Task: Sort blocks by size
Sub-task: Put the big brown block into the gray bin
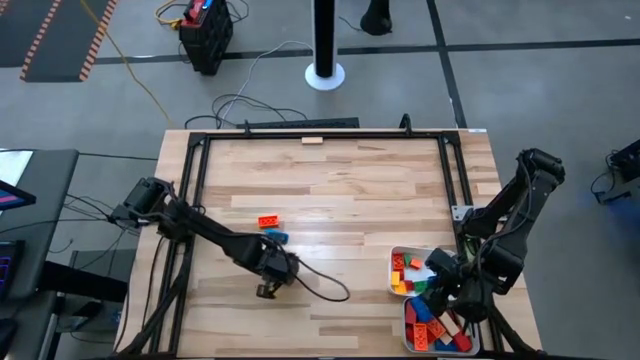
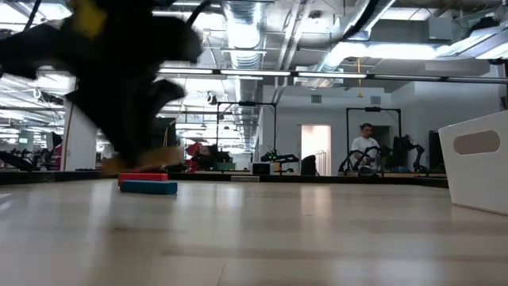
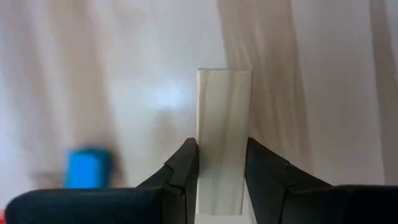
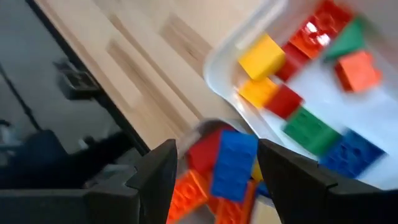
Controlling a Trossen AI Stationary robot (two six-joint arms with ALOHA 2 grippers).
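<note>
- Left gripper [image 1: 268, 287]: positioned low over the table [image 1: 340, 180], toward its front edge and left of centre; the wrist view shows both fingers [image 3: 184, 167] clamped on a long tan wooden block [image 3: 222, 140], which projects forward from between them over the boards.
- Right gripper [image 1: 447, 290]: positioned at the front right of the table over the two white trays; the fingers [image 4: 157, 169] stand apart with nothing between them; a blue brick [image 4: 234, 164] and red bricks lie directly below the gap.
- Upper tray [image 1: 394, 262]: holds small red, orange, yellow and green bricks; the right wrist view also shows a blue one inside it.
- Lower tray [image 1: 408, 335]: sits just in front of the upper tray, touching or nearly so; it holds a pile of red, orange, blue and yellow bricks.
- Loose blocks on the table: an orange-red brick [image 1: 268, 221] lies left of centre; a blue brick [image 1: 276, 236] lies just beside it toward the front, near the left arm; a tan wooden block [image 1: 312, 140] lies at the far edge, well apart from the rest.
- Low view: the red and blue bricks appear together on the boards below the dark arm; a tray wall [image 2: 480, 171] shows at the right edge.
</note>
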